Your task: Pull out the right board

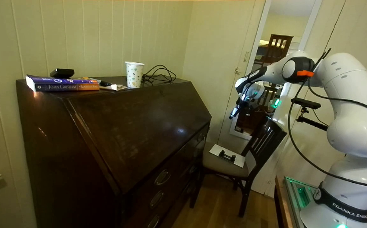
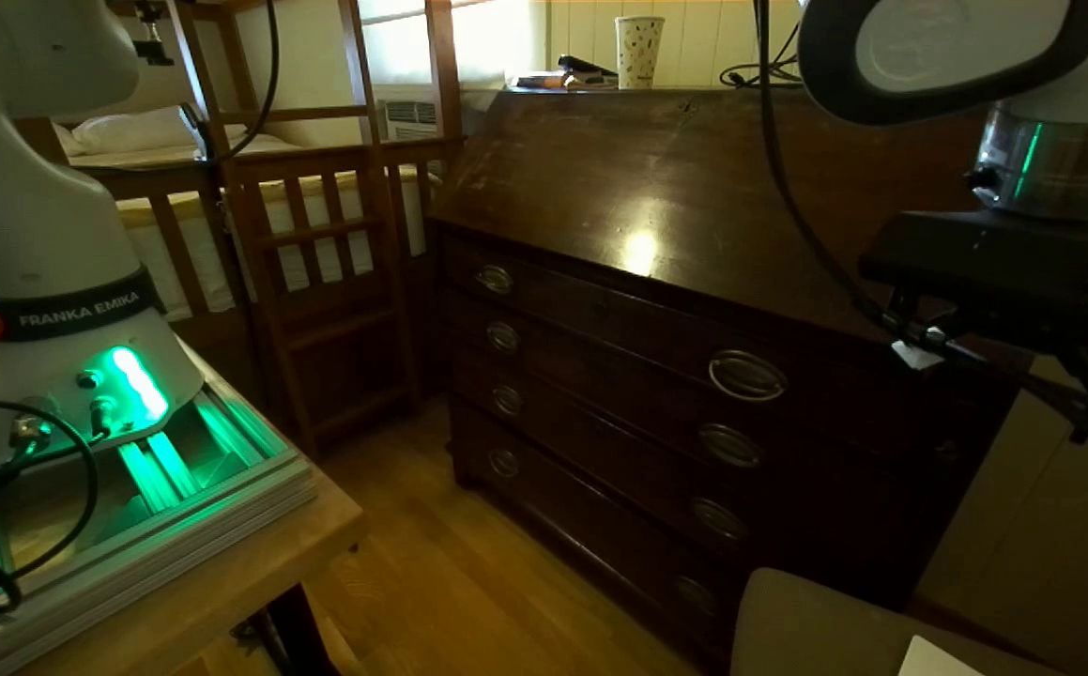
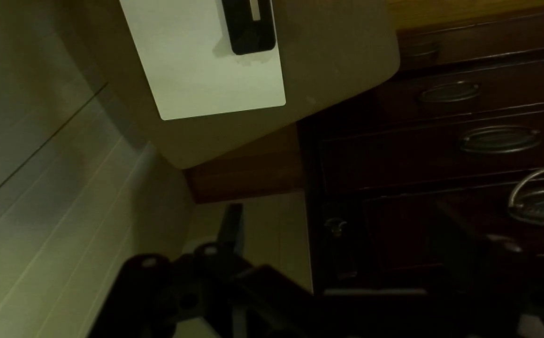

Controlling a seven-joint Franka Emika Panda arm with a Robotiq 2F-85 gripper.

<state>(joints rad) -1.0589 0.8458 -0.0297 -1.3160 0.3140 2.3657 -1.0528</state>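
Note:
The right board (image 3: 344, 257) shows in the wrist view as a narrow, very dark upright end face beside the top drawer. A small metal knob (image 3: 335, 227) sits on its face. The board looks level with the desk front, but it is too dark to be sure. My gripper (image 3: 347, 227) is open and empty, one finger on each side of the board in the picture, apart from it. In an exterior view the gripper (image 1: 235, 111) hangs in the air off the right end of the dark desk (image 1: 145, 123). The board is not clear in the exterior views.
A chair (image 1: 224, 166) with a white plate and black handle (image 1: 227, 155) on its seat stands near the desk's right end. Oval drawer handles (image 2: 747, 376) stick out. A cup (image 1: 134, 74), book (image 1: 66, 85) and cable (image 1: 159, 75) are on top. A wall (image 3: 65, 188) is close.

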